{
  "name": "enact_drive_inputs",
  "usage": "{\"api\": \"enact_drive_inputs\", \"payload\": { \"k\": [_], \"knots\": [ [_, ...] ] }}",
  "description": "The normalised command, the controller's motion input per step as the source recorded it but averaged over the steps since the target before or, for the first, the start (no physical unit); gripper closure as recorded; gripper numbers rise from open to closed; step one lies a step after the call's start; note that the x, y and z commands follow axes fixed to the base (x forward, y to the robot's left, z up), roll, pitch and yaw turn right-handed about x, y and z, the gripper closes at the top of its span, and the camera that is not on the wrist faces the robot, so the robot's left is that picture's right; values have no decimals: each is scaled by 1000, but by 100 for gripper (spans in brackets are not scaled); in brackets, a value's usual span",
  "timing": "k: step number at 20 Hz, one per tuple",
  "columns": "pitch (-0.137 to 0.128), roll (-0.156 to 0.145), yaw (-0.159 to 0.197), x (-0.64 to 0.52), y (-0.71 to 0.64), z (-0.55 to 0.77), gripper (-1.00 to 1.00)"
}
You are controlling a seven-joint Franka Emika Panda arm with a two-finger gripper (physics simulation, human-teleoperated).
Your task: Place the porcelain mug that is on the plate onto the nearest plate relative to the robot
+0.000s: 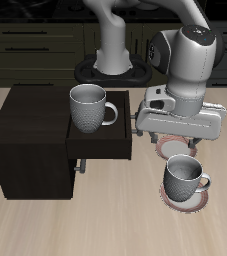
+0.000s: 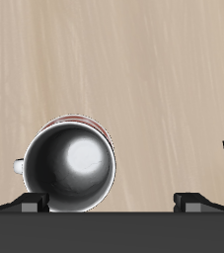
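Speckled grey-white porcelain mug (image 1: 184, 178) sits on a red-rimmed white plate (image 1: 170, 198) near the surface's front edge; tool (image 1: 175, 140) hovers open above, apart. Descend centred over one mug wall before closing.

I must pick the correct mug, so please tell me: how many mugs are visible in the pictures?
2. One mug stands in the dark cabinet's open drawer. The other mug sits on a plate near the table's front edge. The arm may hide more behind it.

porcelain mug (image 1: 184, 177): grey-white speckled, dark inside | plate (image 1: 171, 199): white, seemingly reddish-brown rim | cabinet (image 1: 30, 140): dark brown
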Motion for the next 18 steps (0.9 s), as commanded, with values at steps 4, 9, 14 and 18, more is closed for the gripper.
{"api": "enact_drive_inputs", "payload": {
  "k": [4,9,14,18],
  "knots": [
    [23,30,-16,80,93,-299,-100],
    [11,8,14,46,2,-213,-100],
    [37,6,7,34,45,-297,-100],
    [63,16,7,37,49,-555,-100]
  ]
}}
